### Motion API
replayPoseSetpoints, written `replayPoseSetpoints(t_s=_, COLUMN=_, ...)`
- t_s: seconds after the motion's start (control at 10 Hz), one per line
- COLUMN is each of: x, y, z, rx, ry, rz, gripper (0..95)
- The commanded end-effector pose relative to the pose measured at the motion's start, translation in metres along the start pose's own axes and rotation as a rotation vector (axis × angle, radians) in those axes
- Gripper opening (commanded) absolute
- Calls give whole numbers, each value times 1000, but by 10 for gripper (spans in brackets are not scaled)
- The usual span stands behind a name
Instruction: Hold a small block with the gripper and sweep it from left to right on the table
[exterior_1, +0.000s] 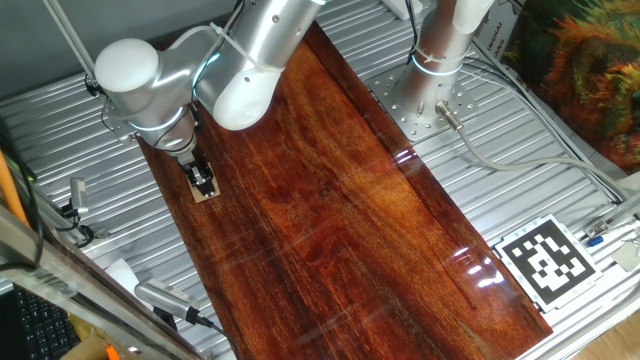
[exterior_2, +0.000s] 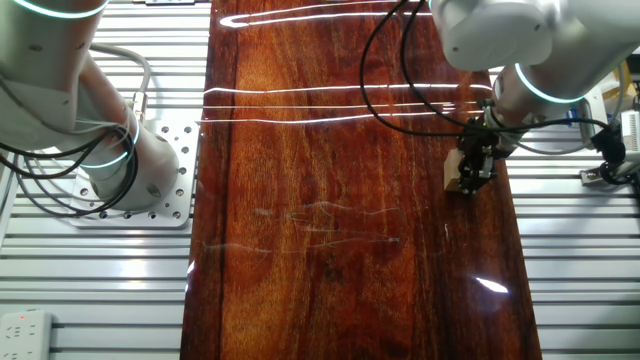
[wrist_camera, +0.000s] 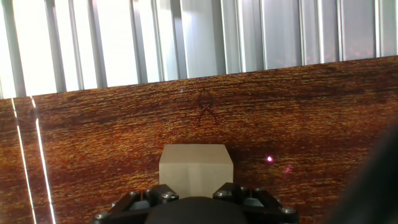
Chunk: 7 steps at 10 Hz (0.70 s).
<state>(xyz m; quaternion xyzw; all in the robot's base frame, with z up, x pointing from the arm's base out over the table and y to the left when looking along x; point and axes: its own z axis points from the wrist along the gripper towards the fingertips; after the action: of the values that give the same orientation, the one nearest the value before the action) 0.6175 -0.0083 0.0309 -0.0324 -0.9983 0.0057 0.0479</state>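
The small block (wrist_camera: 195, 169) is a light tan wooden cube resting on the table (wrist_camera: 298, 118), a glossy reddish-brown board. In the hand view it sits right between the black fingers at the bottom of the frame. The gripper (exterior_1: 204, 181) is shut on the block (exterior_1: 207, 192) near the board's left edge in one fixed view. In the other fixed view the gripper (exterior_2: 470, 172) holds the block (exterior_2: 454, 172) near the board's right edge (exterior_2: 505, 250). The arm's light-blue ring shows above the gripper.
Ribbed grey metal (exterior_1: 60, 130) surrounds the board. A fixed white post (exterior_1: 440, 45) on a drilled plate stands beyond the board. A black-and-white tag (exterior_1: 548, 260) lies on the metal. Cables (exterior_2: 420, 80) hang over the board's far part.
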Motion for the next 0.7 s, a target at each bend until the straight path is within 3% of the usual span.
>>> replayPoseSetpoints(t_s=0.1, x=0, y=0, z=0, rx=0, ry=0, rz=-1, gripper=0)
replayPoseSetpoints(t_s=0.5, x=0, y=0, z=4, rx=0, ry=-2, rz=-3, gripper=0)
replayPoseSetpoints(t_s=0.6, x=0, y=0, z=1, rx=-6, ry=13, rz=-1, gripper=0)
replayPoseSetpoints(t_s=0.7, x=-1, y=0, z=0, rx=1, ry=4, rz=-4, gripper=0)
